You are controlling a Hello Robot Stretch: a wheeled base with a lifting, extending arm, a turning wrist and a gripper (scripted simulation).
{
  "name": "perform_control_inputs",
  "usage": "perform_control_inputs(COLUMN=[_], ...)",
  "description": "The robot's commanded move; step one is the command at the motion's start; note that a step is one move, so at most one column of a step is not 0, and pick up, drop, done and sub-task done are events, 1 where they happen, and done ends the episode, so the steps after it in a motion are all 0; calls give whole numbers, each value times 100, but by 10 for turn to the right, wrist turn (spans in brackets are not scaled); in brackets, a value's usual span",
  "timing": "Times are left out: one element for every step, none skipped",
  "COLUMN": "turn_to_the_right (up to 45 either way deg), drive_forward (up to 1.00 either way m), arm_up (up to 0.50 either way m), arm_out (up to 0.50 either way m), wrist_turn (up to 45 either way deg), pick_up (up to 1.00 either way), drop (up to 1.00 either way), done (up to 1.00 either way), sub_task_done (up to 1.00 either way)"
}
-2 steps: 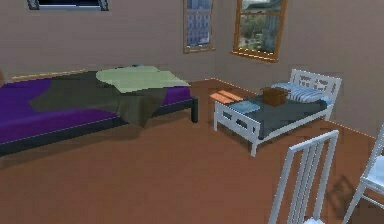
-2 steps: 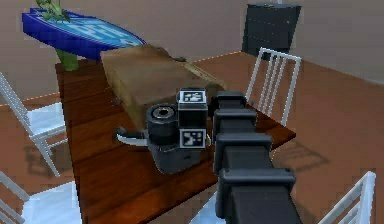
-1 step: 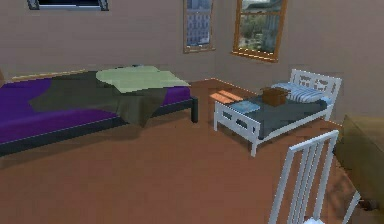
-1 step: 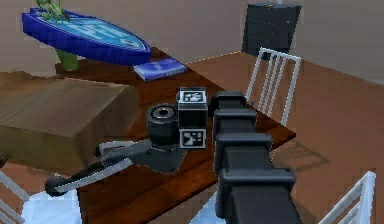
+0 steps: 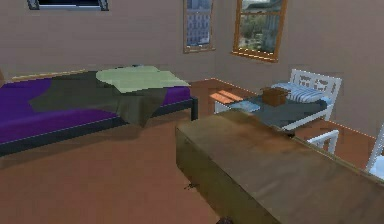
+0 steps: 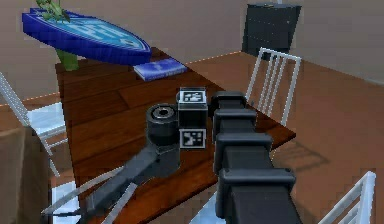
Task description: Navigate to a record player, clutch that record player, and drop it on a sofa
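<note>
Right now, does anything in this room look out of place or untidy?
Two things. On the bed, the dark blanket lies rumpled and hangs over the near edge. On the wooden table, a long blue board lies at the far end, an unusual thing for a table. Nothing looks spilled or broken.

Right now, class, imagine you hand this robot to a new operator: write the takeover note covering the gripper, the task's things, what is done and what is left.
Gripper: seen against the wooden table, at its near end; open and empty.
On that table lies a blue book. Ahead lies a purple bed.
Done: no step confirmed.
Left: find the record player, grasp it, drop it on a sofa.
</note>
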Motion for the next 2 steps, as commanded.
perform_control_inputs(turn_to_the_right=[0, 0], drive_forward=[0, 0], arm_up=[0, 0], arm_out=[0, -10], wrist_turn=[-120, 0], pick_up=[0, 0], drop=[0, 0], done=[0, 0], sub_task_done=[0, 0])
